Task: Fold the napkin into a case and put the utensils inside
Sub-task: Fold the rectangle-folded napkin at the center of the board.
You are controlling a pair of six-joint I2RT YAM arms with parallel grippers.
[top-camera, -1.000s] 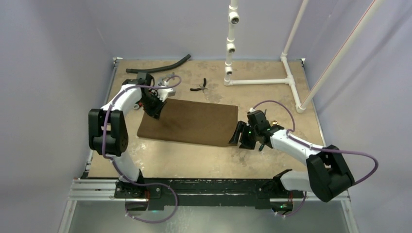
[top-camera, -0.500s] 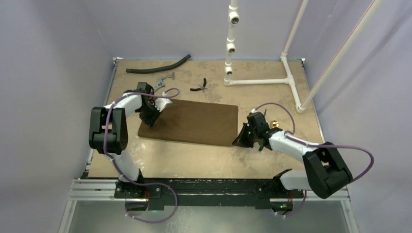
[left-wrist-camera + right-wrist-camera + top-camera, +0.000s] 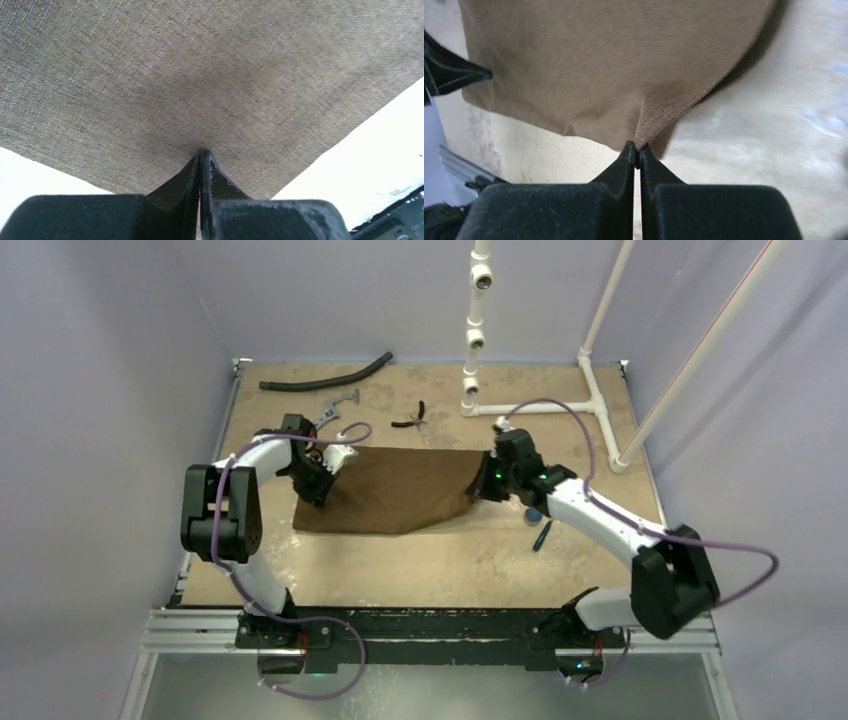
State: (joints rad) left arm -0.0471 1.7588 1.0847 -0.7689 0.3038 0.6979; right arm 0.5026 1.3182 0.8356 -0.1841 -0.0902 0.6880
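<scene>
**Napkin (image 3: pixel 390 490) pinched at its right end only, mid-counter (image 3: pixel 420 570), between your two arms.**
The left jaws are closed flat on the cloth's left edge. The right jaws are clamped on its right corner, which is raised off the counter so that the fabric sags. Judge the cloth soft, light and limp: it will drape and crease rather than hold a line, so take it at corners or hems. Your left arm (image 3: pixel 262 452) is bent low and reaches in from the left. Your right arm (image 3: pixel 590 515) stretches forward over the utensils (image 3: pixel 541 536), which lie just right of the napkin.
</scene>
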